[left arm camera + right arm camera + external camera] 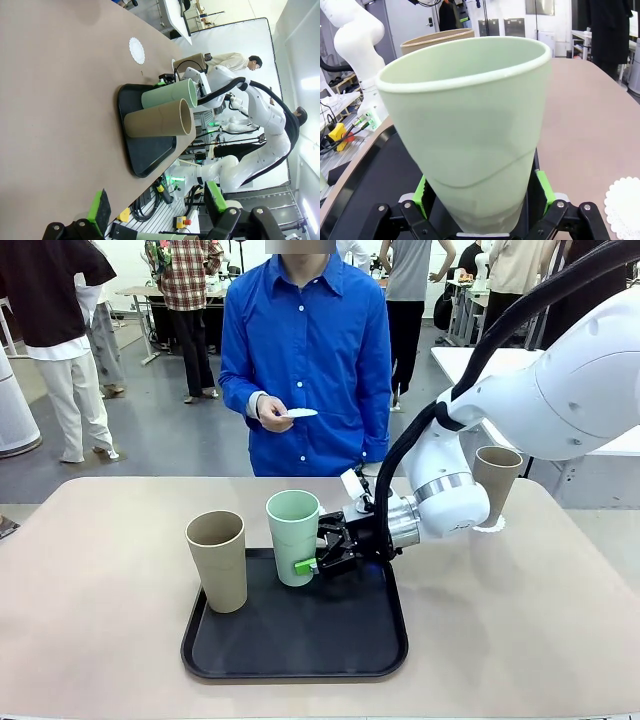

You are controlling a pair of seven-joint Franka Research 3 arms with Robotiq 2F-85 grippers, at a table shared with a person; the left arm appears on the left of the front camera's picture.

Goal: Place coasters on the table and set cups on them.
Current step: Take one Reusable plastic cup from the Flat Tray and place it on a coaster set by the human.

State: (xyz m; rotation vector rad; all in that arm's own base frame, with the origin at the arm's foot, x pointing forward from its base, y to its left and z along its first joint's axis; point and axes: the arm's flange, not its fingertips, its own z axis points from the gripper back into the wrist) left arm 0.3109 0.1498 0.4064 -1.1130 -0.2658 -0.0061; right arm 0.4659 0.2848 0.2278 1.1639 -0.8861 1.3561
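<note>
Right wrist view, mint cup [470, 125] inside right gripper [483, 193], jaws spread

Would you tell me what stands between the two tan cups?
Front view: the mint green cup, the right gripper straddling its base, between the left tan cup on the tray and the right tan cup on a coaster.

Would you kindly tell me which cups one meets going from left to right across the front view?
near tan cup → mint cup → far tan cup
</note>
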